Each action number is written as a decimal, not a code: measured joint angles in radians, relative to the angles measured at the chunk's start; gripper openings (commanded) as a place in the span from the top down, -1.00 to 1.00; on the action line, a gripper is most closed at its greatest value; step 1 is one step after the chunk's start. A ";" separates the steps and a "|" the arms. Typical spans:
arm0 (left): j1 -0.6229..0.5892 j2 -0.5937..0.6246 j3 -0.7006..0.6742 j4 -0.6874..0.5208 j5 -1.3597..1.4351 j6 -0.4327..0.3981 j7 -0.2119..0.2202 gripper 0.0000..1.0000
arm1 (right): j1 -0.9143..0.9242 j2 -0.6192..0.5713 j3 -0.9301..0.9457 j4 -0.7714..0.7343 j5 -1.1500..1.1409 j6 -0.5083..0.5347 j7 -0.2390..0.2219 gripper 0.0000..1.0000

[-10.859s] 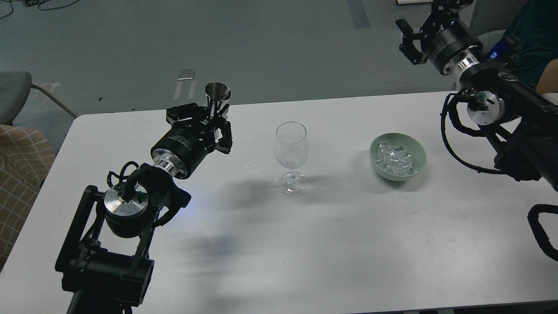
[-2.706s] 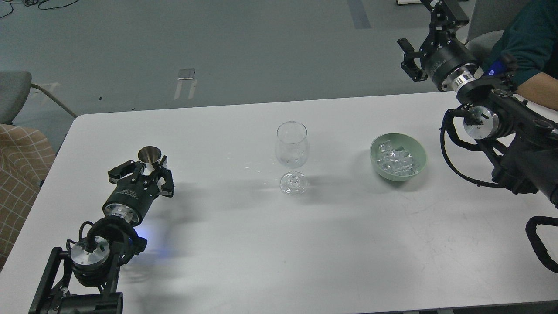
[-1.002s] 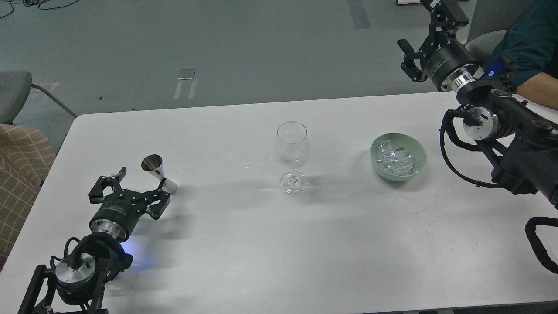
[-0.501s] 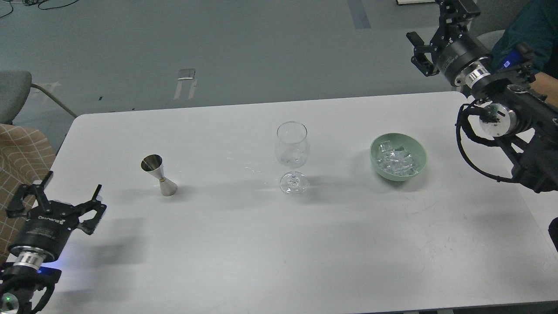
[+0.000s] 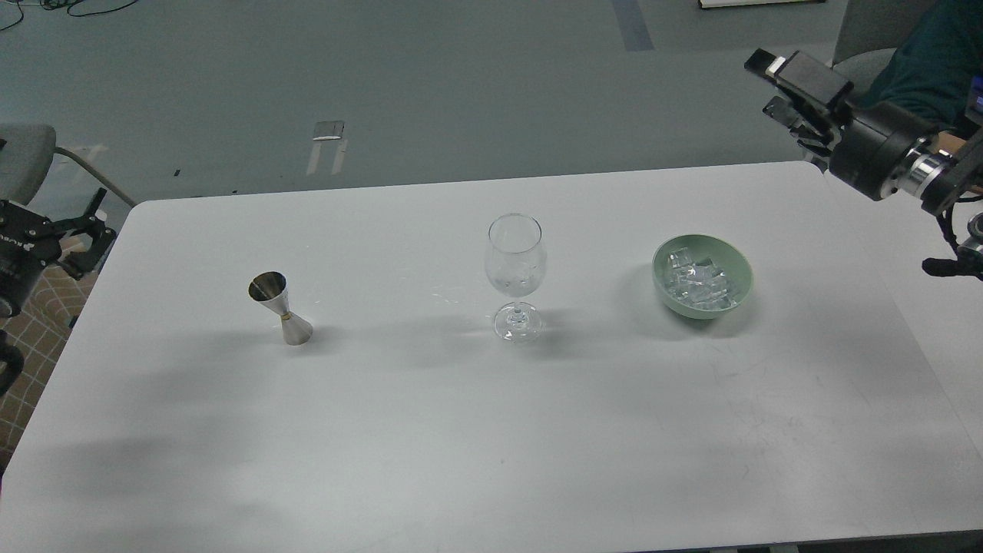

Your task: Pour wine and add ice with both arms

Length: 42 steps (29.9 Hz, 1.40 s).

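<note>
A clear stemmed glass (image 5: 515, 257) stands upright mid-table; no wine is visible in its bowl. The ice (image 5: 697, 279) lies as clear cubes in a pale green bowl (image 5: 739, 265) to the right of the glass. A steel jigger (image 5: 280, 308) stands upright on the table (image 5: 461, 430) to the left of the glass, with nothing holding it. My left gripper (image 5: 102, 220) is open and empty beyond the table's left edge. My right gripper (image 5: 791, 96) hovers past the far right corner, well above the bowl; its fingers cannot be told apart.
A person's teal sleeve (image 5: 918, 65) shows behind my right arm at the top right. A grey chair (image 5: 23, 157) and a checked cushion (image 5: 34, 330) stand beside the table's left edge. The grey floor lies beyond the table's far edge.
My left gripper let go of the jigger, which now stands on the table, and pulled back left off the table. My right arm moved and turned.
</note>
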 measured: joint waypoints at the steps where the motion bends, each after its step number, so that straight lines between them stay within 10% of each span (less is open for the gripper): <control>1: -0.038 0.000 0.028 0.017 0.025 0.000 -0.014 -0.96 | -0.014 -0.012 0.000 0.013 -0.052 -0.014 0.000 -1.00; 12: -0.229 -0.001 0.230 0.080 0.261 0.000 -0.148 -0.96 | -0.194 0.000 -0.002 -0.028 -0.589 -0.206 0.030 -1.00; 42: -0.226 -0.038 0.237 0.066 0.285 -0.009 -0.153 -0.96 | -0.085 0.264 -0.107 -0.377 -0.941 -0.230 0.095 -0.58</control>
